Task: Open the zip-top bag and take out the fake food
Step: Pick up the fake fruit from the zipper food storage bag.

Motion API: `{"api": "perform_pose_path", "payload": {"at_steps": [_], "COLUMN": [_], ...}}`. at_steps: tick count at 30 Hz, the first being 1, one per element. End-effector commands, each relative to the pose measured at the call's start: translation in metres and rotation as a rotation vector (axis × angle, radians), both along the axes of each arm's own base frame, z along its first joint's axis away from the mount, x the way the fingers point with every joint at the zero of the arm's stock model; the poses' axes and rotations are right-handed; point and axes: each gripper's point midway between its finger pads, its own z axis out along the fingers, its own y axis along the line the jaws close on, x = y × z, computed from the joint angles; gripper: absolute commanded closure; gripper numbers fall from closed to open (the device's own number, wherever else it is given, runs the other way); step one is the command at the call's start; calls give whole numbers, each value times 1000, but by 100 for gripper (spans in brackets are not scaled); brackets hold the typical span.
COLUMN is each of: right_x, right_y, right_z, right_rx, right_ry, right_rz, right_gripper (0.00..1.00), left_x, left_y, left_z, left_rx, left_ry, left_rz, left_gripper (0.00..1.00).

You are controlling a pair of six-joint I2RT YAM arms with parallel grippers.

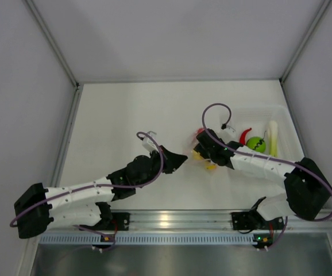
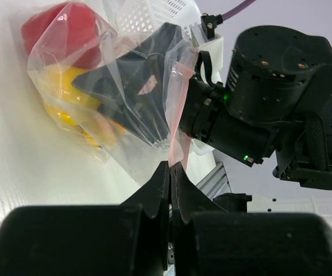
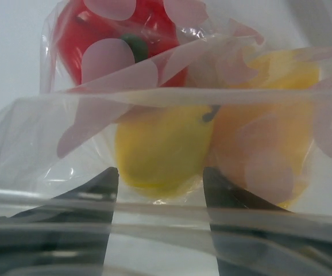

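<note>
Looking from the left, I am seeing the left gripper (image 2: 170,172) closed tight on the pink edge of the zip-top bag (image 2: 137,144), which is lying just right of centre in the top view. Further right, the right gripper (image 3: 160,184) is standing partly spread inside the bag mouth, holding nothing and facing the fake food (image 3: 160,149). I am fearing its fingers are catching film instead of fruit and dragging the bag out of the pinch. I am finding no readable writing.

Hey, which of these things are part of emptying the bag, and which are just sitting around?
Job: zip-top bag; red pepper, yellow piece and orange piece inside it; red chili, green ball and leek stalk already out.
Lying about: white tray holding those three.
</note>
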Motion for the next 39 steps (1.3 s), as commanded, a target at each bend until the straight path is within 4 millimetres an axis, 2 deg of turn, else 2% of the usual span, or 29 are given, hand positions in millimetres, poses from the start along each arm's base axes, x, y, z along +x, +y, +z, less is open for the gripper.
{"api": "perform_pose_path", "payload": {"at_steps": [1,6,12,16,20,25,29,33,34,39], "right_x": [26,24,31,33,38,46,46,50,51,58], "right_y": [-37,-38,-45,-51,-56,-62,-52,-47,-49,-51], "right_z": [-9,-35,-41,-53,-43,-49,-63,-42,-29,1], "right_rx": [-72,-89,-127,-144,-137,-206,-212,-118,-110,-114], "right_ry": [-4,45,69,120,80,116,174,70,37,-19], "right_rz": [-187,-199,-206,-200,-216,-213,-156,-155,-159,-148], "right_gripper": [37,37,36,35,35,34,33,34,35,35], "left_x": [-4,-6,-7,-8,-8,-9,-9,-8,-8,-6], "left_y": [6,7,12,13,15,14,14,16,16,14], "left_z": [12,13,11,12,12,10,9,8,7,0], "left_rx": [-44,-48,-48,-55,-52,-54,-51,-44,-41,-33], "left_ry": [-18,-23,-22,-25,-31,-21,-21,-27,-26,-7], "left_rz": [4,-1,5,2,7,-1,0,9,9,15], "left_gripper": [100,100,100,100,100,100,100,100,100,100]}}
